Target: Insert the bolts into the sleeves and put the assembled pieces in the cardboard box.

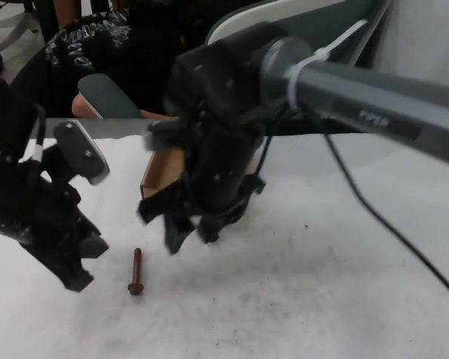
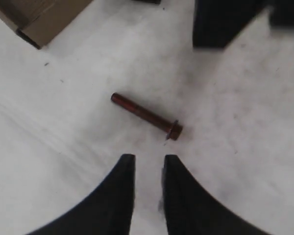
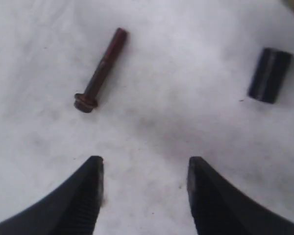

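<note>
Soft, diffuse light falls from above on the white bench (image 1: 344,299), which shows bright and evenly lit. The bolt (image 2: 146,115) throws only a thin, faint shadow along its side. Under the right gripper (image 1: 191,239) in the high view lies a broad, pale grey shadow with soft edges. That gripper and the left gripper (image 2: 149,157) read as near-black shapes with little surface detail. The sleeve (image 3: 269,75) carries a dull streak of sheen. The room behind the bench is dim.

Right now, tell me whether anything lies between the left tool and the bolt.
Nothing visible does. The bolt lies flat just ahead of the left tool, with only bare bench between them.
</note>
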`<move>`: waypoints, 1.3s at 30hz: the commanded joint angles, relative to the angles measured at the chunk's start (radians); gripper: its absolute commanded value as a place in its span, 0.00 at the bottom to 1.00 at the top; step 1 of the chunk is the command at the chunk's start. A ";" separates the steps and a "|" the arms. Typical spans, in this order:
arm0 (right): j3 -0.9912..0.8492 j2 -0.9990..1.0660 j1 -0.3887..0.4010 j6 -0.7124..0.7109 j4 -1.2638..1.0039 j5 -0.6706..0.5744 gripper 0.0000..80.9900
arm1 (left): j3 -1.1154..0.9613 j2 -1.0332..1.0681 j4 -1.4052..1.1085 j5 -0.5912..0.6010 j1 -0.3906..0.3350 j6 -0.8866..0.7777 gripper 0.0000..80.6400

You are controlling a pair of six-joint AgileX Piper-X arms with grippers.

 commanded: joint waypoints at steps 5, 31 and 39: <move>-0.001 0.016 0.080 0.066 -0.048 0.005 0.61 | 0.002 -0.002 0.047 0.183 0.055 -0.314 0.01; -0.001 0.067 0.094 0.287 -0.242 0.103 0.61 | 0.313 -0.863 -0.148 0.346 0.209 -0.626 0.01; -0.001 0.110 0.098 0.378 -0.243 0.111 0.60 | 0.315 -1.104 -0.217 0.286 0.209 -0.785 0.01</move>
